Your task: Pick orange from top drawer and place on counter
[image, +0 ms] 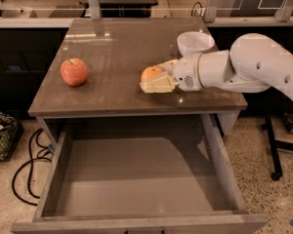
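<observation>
The orange (150, 73) is small and yellow-orange and sits between the cream fingers of my gripper (154, 80), low over the counter (112, 48) right of its middle. The gripper reaches in from the right on a white arm and is shut on the orange. I cannot tell whether the orange touches the counter surface. The top drawer (136, 179) is pulled out wide below the counter's front edge, and its flat bottom is bare.
A red apple (73, 71) stands on the counter's left side. A white bowl (195, 42) stands on the counter behind the gripper's wrist. Cables and a bag lie on the floor at the left; a chair base stands at the right.
</observation>
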`<state>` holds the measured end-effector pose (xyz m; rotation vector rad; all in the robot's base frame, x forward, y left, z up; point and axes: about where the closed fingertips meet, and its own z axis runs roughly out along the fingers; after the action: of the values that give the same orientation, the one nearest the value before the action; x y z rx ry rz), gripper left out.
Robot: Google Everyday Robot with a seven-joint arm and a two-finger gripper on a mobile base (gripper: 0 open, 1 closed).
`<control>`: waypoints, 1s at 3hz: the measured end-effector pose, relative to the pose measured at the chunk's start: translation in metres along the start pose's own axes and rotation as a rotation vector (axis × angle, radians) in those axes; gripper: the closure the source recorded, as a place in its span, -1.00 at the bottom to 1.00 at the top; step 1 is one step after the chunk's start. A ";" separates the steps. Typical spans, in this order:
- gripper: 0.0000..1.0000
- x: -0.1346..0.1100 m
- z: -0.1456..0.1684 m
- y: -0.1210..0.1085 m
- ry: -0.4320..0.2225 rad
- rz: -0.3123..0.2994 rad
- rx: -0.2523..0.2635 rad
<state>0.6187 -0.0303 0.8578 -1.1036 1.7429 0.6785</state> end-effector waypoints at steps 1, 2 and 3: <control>1.00 0.005 -0.002 -0.006 -0.004 0.004 0.016; 1.00 0.008 -0.003 -0.008 -0.002 0.008 0.023; 1.00 0.012 -0.002 -0.011 -0.001 0.015 0.028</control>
<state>0.6255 -0.0410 0.8474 -1.0716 1.7568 0.6615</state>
